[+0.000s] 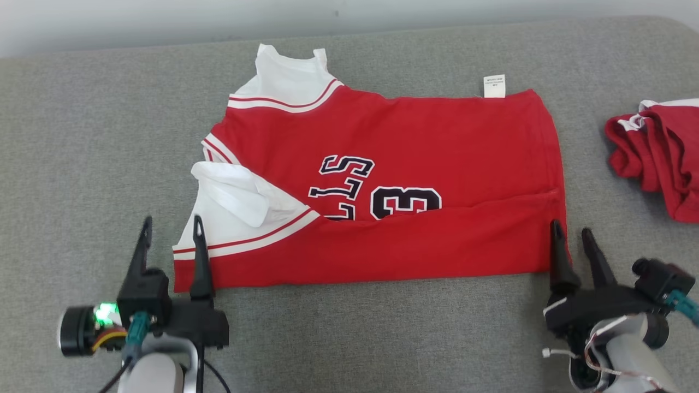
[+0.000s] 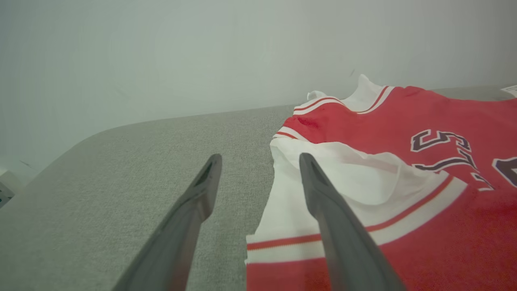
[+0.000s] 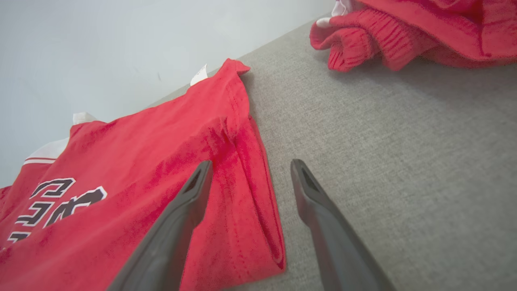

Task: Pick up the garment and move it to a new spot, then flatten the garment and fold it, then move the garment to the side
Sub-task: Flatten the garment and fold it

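Red garment [image 1: 437, 136] lengthwise left-right, neck leftward, left claw [image 1: 172, 221] and right claw [image 1: 569, 227] spread wide, empty

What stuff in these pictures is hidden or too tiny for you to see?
- Head view: lettering on the jersey is partly hidden under the folded-up flap.
- Head view: print on the white label is too small to read.
- Head view: the other red garment is cut off by the right edge, so its kind is unclear.
- Left wrist view: the dark number is cut off by the right edge.
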Robot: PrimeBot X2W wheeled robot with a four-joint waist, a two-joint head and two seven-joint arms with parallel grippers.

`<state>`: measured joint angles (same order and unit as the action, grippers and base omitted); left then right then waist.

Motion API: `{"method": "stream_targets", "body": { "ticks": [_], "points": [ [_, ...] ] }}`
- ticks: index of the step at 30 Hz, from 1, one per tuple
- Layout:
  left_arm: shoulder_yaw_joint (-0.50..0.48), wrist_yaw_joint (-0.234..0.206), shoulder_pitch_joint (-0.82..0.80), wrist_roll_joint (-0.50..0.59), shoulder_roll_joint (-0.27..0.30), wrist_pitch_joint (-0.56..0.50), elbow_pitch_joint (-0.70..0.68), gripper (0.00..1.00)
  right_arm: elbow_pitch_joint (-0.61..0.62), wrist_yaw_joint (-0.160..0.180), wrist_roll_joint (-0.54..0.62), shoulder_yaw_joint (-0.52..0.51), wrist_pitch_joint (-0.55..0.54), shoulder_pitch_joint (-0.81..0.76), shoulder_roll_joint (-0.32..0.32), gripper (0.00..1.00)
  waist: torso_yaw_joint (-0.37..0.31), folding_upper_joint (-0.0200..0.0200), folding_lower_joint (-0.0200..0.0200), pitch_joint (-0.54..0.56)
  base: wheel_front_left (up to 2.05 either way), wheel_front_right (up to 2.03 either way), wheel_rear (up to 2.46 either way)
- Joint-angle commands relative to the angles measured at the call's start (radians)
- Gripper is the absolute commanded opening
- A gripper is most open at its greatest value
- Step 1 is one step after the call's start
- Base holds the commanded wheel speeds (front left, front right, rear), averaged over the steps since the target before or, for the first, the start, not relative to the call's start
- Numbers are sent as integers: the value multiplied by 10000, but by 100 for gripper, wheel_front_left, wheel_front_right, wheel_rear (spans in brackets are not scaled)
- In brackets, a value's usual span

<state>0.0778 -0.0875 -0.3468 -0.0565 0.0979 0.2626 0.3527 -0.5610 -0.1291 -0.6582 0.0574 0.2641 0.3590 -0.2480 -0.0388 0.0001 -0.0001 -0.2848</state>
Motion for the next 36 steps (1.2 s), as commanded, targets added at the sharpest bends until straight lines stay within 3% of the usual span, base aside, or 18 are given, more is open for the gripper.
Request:
{"method": "stream_targets", "body": {
  "ticks": [1,11,12,13,14,15,36],
  "points": [
    [-67,46,395,-18,-86,30,-119,100,112,-22,240,-50,-5,-348,120,100,79,-1,1,41,0,0,0],
    [-248,130,1108,-46,-399,30,-128,100,-767,-11,1163,32,-39,-861,169,100,206,-1,1,55,0,0,0],
    [-227,145,1074,-27,-418,30,-108,100,-888,-11,1211,71,-57,-826,198,77,213,-1,1,48,0,0,0],
    [-227,145,1074,-27,-418,30,-108,100,-888,-11,1211,71,-57,-826,198,77,213,-1,1,48,0,0,0],
    [-215,158,1022,-15,-428,30,-78,100,-990,-11,1257,92,-60,-783,202,44,219,-1,1,40,0,0,0],
    [-209,170,977,-10,-431,30,-60,100,-1054,-11,1278,100,-71,-741,200,0,224,-1,1,34,0,0,0],
    [-111,113,581,-1278,-472,21,1702,100,-584,12,1490,-710,-27,-813,174,0,-18,-1,1,-180,0,0,0]
  ]
}}
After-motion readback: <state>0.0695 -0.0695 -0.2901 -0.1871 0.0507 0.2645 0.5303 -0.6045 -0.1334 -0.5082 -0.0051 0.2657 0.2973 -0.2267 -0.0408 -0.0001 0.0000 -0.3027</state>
